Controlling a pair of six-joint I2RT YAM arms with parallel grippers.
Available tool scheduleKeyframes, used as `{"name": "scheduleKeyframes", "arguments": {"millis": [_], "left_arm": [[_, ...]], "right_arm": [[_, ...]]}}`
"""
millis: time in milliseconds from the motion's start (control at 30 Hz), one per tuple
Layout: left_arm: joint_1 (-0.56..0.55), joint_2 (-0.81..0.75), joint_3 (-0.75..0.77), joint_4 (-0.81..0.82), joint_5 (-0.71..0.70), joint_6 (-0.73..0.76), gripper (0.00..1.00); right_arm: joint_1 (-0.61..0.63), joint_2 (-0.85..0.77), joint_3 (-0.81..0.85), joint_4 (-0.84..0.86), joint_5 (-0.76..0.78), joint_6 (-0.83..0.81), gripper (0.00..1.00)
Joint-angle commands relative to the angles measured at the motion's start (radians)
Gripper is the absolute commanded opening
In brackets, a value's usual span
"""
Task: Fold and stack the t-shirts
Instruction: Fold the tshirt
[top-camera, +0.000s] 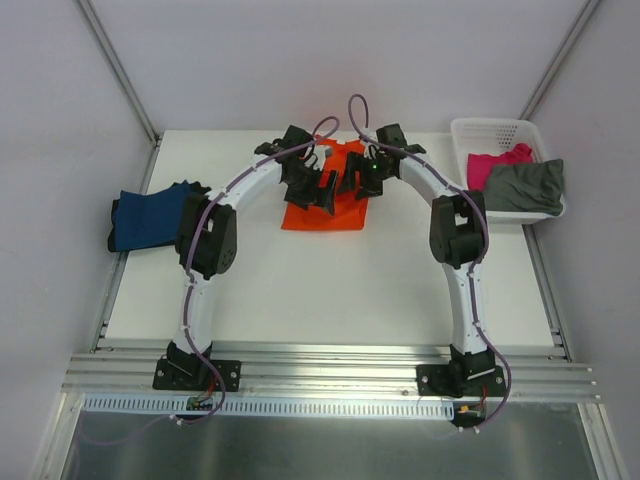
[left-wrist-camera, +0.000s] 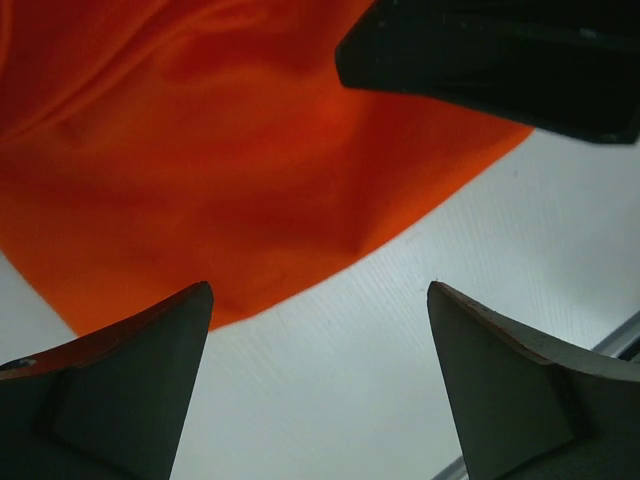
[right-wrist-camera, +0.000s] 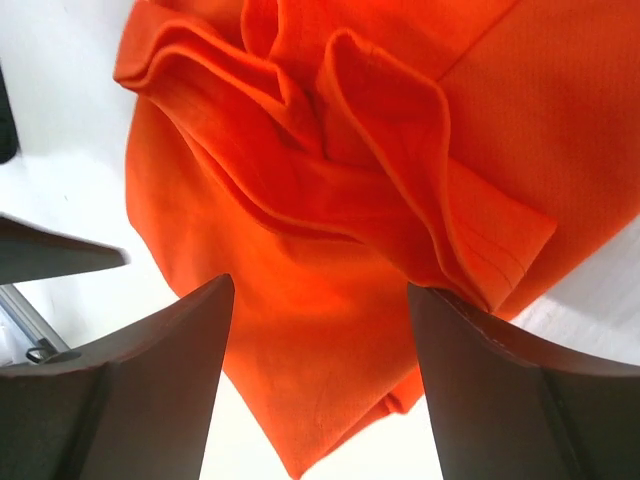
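The bright orange t-shirt (top-camera: 322, 212) lies partly folded at the table's far middle. My left gripper (top-camera: 322, 192) is open over its near left part; in the left wrist view (left-wrist-camera: 320, 295) only bare table lies between the fingertips, the orange cloth (left-wrist-camera: 200, 170) just beyond. My right gripper (top-camera: 352, 180) is open over its right part; in the right wrist view (right-wrist-camera: 320, 290) the fingers straddle a bunched corner of the shirt (right-wrist-camera: 330, 200) without closing. The navy t-shirt (top-camera: 150, 217) lies at the left table edge. The magenta t-shirt (top-camera: 495, 162) and grey-olive t-shirt (top-camera: 527, 187) lie in the basket.
The white lattice basket (top-camera: 488, 131) stands at the far right corner. An aluminium rail (top-camera: 330, 378) runs along the near edge by the arm bases. The right gripper's finger (left-wrist-camera: 500, 60) shows at the top of the left wrist view.
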Motion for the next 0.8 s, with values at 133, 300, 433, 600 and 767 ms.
{"name": "scheduleKeyframes", "arguments": {"millis": [133,300,433,600,767], "left_arm": [[-0.081,0.17,0.167,0.008,0.004,0.022,0.89],[-0.126,0.201,0.161,0.011,0.004,0.005,0.89],[-0.164,0.187,0.138,0.013,-0.014,0.003,0.89],[-0.248,0.152,0.094,0.013,-0.071,0.025,0.89],[-0.35,0.077,0.025,0.014,-0.125,0.016,0.89]], "right_arm": [[-0.017,0.039,0.086,0.074,-0.073,0.095,0.73],[-0.037,0.119,0.192,0.113,-0.062,0.109,0.73],[-0.051,0.16,0.264,0.139,-0.036,0.121,0.74],[-0.059,0.176,0.272,0.153,-0.048,0.133,0.74],[-0.06,0.159,0.272,0.156,-0.05,0.123,0.74]]}}
